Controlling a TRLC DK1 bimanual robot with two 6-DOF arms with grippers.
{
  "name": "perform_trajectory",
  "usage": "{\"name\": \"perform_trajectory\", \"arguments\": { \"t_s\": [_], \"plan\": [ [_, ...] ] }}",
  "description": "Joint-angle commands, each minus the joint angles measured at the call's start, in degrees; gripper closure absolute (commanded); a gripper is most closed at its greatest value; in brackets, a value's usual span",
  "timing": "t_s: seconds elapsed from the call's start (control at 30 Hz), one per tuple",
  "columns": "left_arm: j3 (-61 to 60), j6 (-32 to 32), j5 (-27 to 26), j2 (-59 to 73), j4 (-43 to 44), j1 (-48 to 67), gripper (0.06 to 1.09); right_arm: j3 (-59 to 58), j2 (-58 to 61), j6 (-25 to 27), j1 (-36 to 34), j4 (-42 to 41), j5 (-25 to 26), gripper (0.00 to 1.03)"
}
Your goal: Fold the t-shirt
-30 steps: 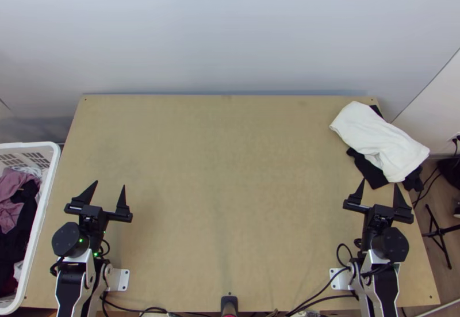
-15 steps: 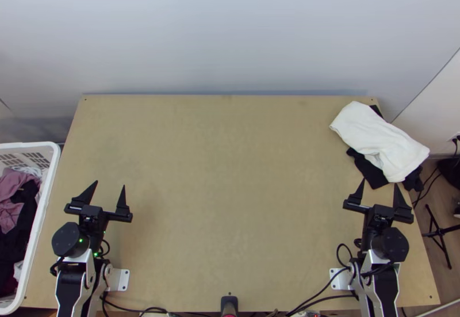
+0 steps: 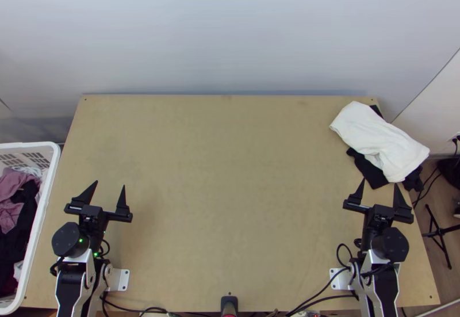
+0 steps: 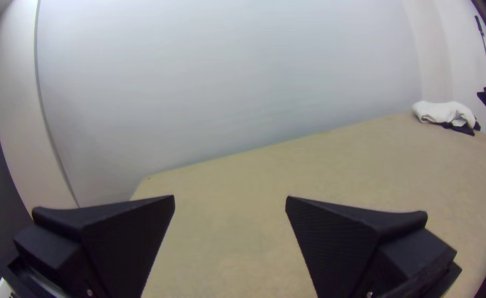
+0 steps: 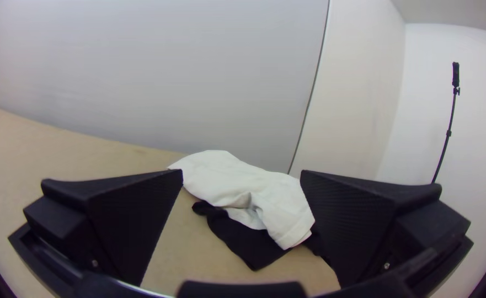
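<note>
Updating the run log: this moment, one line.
Left black pincer: open | right black pincer: open | rumpled white cloth: on black cloth, right edge of wooden table

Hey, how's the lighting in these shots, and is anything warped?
Top view: light falls fairly evenly on the table, with a faint, soft shadow beside the left gripper; left wrist view: the right-hand corners go dark; right wrist view: the thin black pole looks bent, likely lens distortion, and the lower corners darken.
</note>
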State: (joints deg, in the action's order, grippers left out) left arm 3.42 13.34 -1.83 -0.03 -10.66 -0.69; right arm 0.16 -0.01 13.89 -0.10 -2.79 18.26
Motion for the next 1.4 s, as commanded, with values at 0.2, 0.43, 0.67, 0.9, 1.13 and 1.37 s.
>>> {"name": "perform_trajectory", "arguments": {
  "t_s": [0.2,0.43,0.67,0.9,1.13,1.37],
  "plan": [
    [0.01,0.02,0.59,0.91,0.11,4.38,0.10,0.01,0.01,0.00,0.01,-0.03,0.02,0.04],
    [0.01,-0.07,0.16,-0.14,0.11,25.47,0.10,0.01,0.01,0.00,0.01,-0.03,0.02,0.04],
    [0.01,-0.07,0.16,0.03,0.02,26.44,0.10,0.01,0.01,0.00,0.01,-0.03,0.02,0.04],
    [0.01,-0.07,0.16,0.03,0.02,26.44,0.10,0.01,0.01,0.00,0.01,-0.03,0.02,0.04],
    [0.01,-0.07,0.16,0.03,0.02,26.44,0.10,0.01,0.01,0.00,0.01,-0.03,0.02,0.04],
    [0.01,-0.07,0.16,0.03,0.02,26.44,0.10,0.01,0.01,0.00,0.01,-0.03,0.02,0.04]
  ]
}}
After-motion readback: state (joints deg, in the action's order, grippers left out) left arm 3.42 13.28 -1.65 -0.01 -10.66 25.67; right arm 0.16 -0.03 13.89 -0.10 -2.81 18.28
